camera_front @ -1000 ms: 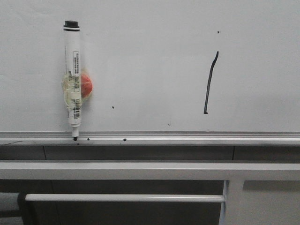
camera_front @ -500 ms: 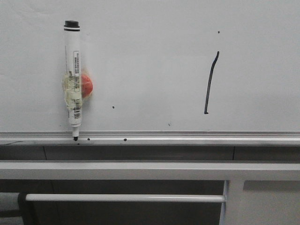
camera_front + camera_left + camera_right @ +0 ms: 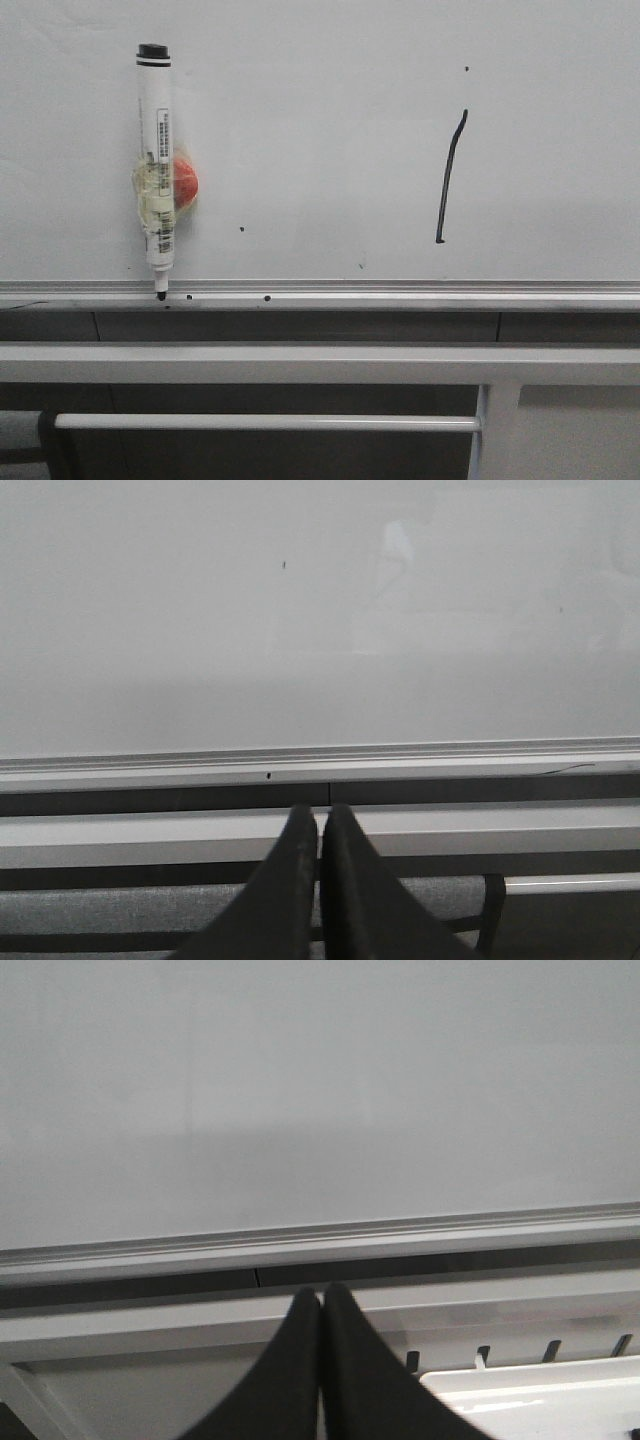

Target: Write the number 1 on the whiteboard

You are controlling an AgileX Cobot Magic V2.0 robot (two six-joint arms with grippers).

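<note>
The whiteboard [image 3: 320, 60] fills the front view, with its silver bottom rail [image 3: 400, 292] below. The number 1 [image 3: 450, 178] is a thin black, slightly curved stroke on the board's right part. A white marker [image 3: 155, 160] with a black cap hangs upright on the board's left, tip down on the rail, taped to a red magnet [image 3: 184, 181]. Neither gripper shows in the front view. My left gripper [image 3: 320, 815] is shut and empty, below the board's rail [image 3: 400, 758]. My right gripper [image 3: 322, 1292] is shut and empty, below the rail [image 3: 400, 1232].
Grey metal frame bars [image 3: 300, 362] run below the rail, with a thinner bar [image 3: 260, 422] lower down. A few tiny black specks [image 3: 242, 229] dot the board. A white tray edge [image 3: 540, 1385] shows in the right wrist view.
</note>
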